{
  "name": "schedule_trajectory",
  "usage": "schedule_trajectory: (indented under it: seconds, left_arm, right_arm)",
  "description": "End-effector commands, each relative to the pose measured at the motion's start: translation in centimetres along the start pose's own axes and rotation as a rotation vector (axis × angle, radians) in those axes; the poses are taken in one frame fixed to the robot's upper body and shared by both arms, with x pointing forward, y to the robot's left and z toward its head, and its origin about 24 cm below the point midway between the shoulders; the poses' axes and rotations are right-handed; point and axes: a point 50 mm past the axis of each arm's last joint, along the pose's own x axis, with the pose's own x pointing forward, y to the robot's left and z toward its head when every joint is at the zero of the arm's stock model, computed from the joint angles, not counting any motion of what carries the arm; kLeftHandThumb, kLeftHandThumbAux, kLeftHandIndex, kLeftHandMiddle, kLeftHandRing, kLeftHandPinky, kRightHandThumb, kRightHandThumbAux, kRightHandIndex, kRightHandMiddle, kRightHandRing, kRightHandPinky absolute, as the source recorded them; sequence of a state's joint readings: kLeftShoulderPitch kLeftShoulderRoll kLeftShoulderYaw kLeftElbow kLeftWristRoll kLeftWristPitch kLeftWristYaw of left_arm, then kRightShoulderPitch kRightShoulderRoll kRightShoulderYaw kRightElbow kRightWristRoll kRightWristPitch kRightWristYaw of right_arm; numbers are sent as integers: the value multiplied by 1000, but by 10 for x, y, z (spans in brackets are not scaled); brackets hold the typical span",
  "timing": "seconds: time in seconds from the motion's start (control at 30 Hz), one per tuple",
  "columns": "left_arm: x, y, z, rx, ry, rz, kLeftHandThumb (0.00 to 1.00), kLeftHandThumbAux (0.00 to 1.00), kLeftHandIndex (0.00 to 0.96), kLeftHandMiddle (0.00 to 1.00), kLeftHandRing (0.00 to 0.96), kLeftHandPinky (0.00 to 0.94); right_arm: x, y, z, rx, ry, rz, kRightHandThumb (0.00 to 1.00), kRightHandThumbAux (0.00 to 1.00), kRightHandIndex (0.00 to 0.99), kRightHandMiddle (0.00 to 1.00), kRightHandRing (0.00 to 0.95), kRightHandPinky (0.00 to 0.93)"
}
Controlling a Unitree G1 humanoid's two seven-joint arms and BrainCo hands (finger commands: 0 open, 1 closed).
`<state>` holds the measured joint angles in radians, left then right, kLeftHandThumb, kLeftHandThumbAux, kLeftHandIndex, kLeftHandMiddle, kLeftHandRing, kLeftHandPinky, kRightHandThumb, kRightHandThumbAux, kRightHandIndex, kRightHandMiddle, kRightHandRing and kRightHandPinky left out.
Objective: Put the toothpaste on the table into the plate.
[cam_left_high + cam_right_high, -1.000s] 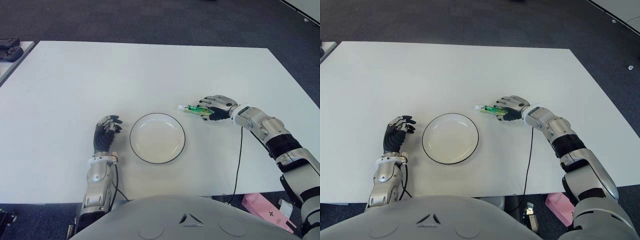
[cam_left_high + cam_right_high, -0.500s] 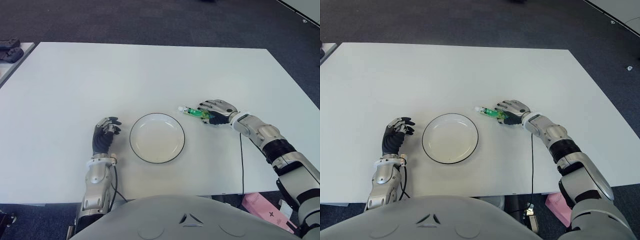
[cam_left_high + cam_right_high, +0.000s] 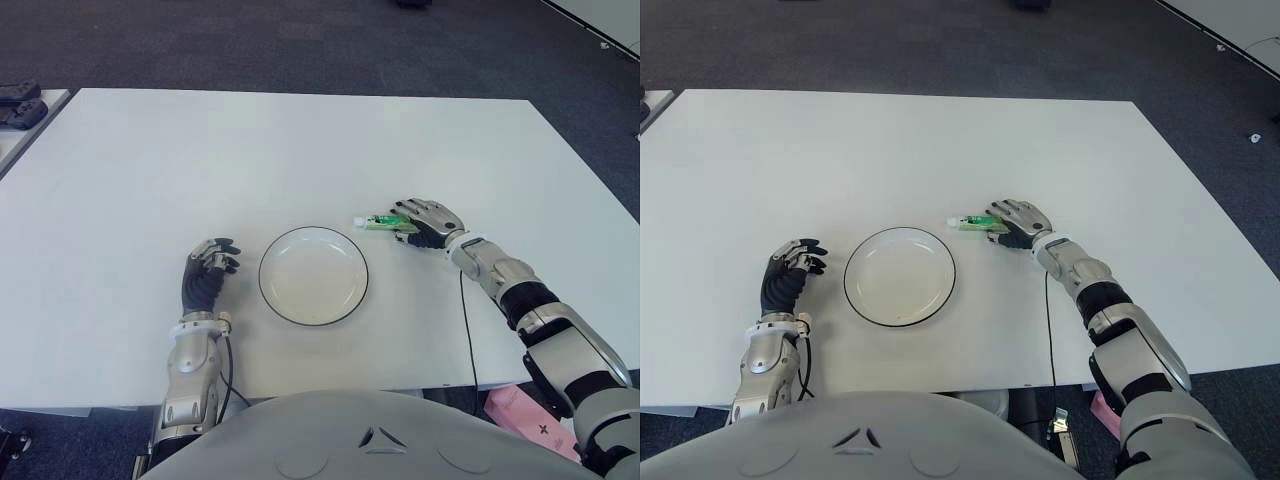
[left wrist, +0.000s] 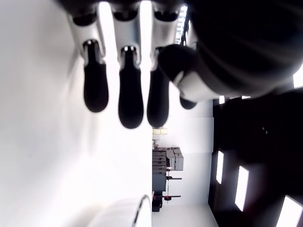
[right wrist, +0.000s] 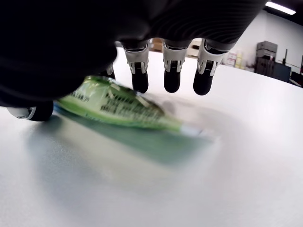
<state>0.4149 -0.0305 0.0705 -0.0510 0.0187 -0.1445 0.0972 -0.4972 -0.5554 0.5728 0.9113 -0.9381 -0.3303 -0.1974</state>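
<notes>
The toothpaste [image 3: 378, 222] is a small green tube with a white cap, lying on the white table [image 3: 200, 150] just right of the plate's far edge, cap pointing left. My right hand [image 3: 425, 222] is over its tail end. In the right wrist view the fingers [image 5: 172, 78] arch over the toothpaste [image 5: 118, 106] without clamping it, and the thumb [image 5: 33, 112] stands beside its flat end. The white, black-rimmed plate [image 3: 313, 280] is empty. My left hand [image 3: 205, 272] shows left of the plate, fingers relaxed and holding nothing.
A thin black cable [image 3: 468, 320] runs from my right wrist to the table's near edge. Dark objects [image 3: 20, 100] sit on a second table at far left. A pink box [image 3: 525, 412] lies on the floor at lower right.
My right hand has shifted a little left and its forearm has drawn in closer to me, staying over the tube. The left hand slid slightly toward me.
</notes>
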Motion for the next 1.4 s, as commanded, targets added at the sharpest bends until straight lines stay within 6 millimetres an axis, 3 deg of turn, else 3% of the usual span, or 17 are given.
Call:
schedule_trajectory:
  seconds: [0.03,0.63,0.87,1.0,1.07,1.1,1.17,1.4]
  left_arm:
    - [-3,2,-6,7,44,1,832,683,397,488,578,553]
    - [-4,2,-4,3,40,3,832,683,397,489,583,559]
    - [-5,2,-4,-2,42,13,834,682,401,486,581,555]
    - [-4,2,-4,-10,43,17,833,682,401,486,579,550]
    - [-4,2,-4,-9,41,19,833,682,400,487,578,549]
    - [-4,2,-4,-8,39,19,833,682,399,487,578,549]
    - [-4,3,-3,-6,36,18,833,683,399,488,579,553]
    - [-3,3,-2,0,29,21,834,682,399,488,588,569]
  right_arm:
    - [-1,30,8,33,41,112,571,121,0,0,0,0]
    - [4,39,21,125,94,61,559,196,0,0,0,0]
    - [5,40,24,180,127,-2,572,330,0,0,0,13]
    - [5,40,26,242,148,-55,630,384,89,159,180,218]
    - [4,40,26,293,156,-85,712,413,244,313,352,390]
    - [4,40,26,316,157,-96,729,418,283,342,385,424]
    - [3,40,26,343,158,-107,800,566,375,417,508,542]
    - [4,40,26,360,169,-123,846,665,411,499,690,715]
